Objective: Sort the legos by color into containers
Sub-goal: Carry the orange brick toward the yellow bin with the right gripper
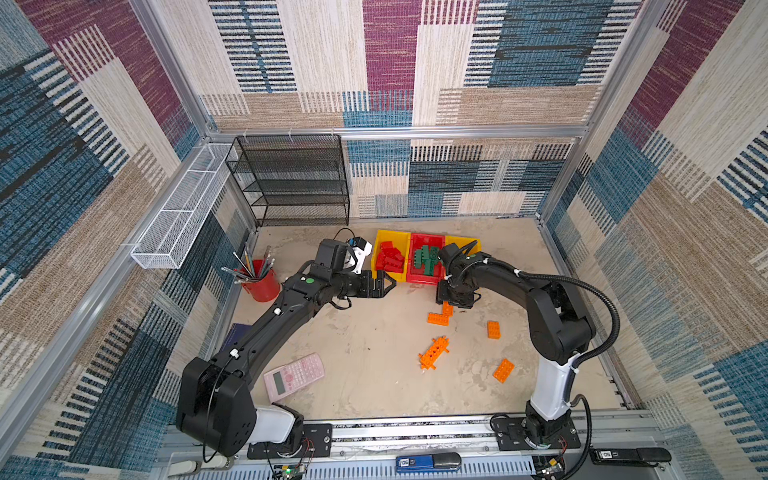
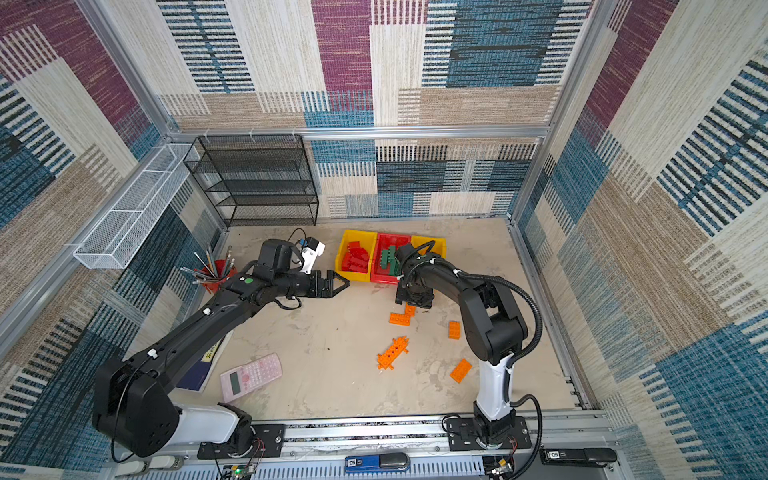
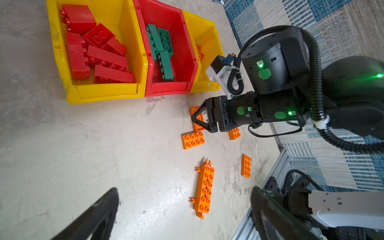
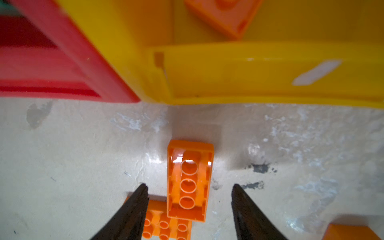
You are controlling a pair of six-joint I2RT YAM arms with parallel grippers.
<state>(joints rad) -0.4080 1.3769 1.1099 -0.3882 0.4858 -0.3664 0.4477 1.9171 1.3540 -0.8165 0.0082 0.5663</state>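
**Left tool** (image 1: 390, 286): fingers fully apart, holding nothing. It hangs over the worktop (image 1: 365, 361) just left of the bin row, at the centre of both top views.

**Right tool** (image 4: 189, 185): fingers apart, holding nothing. It sits low over the worktop just below the bin row. An inverted orange brick (image 4: 190, 162) lies between the fingers and touches neither. One end of this brick meets a studded orange plate (image 4: 164, 226).

**Bin row**, upper centre of both top views, walls touching:
- The left yellow bin (image 1: 379, 253) contains the red bricks (image 1: 390, 258).
- The red bin (image 1: 428, 237) contains the green bricks (image 1: 426, 259).
- The right yellow bin (image 1: 463, 242) contains one orange piece (image 4: 224, 18).

**Loose on the worktop**, lower right of centre in both top views: the orange beam (image 1: 434, 353), the upper orange brick (image 1: 493, 330) and the lower orange brick (image 1: 504, 370). All three lie well apart from each other.
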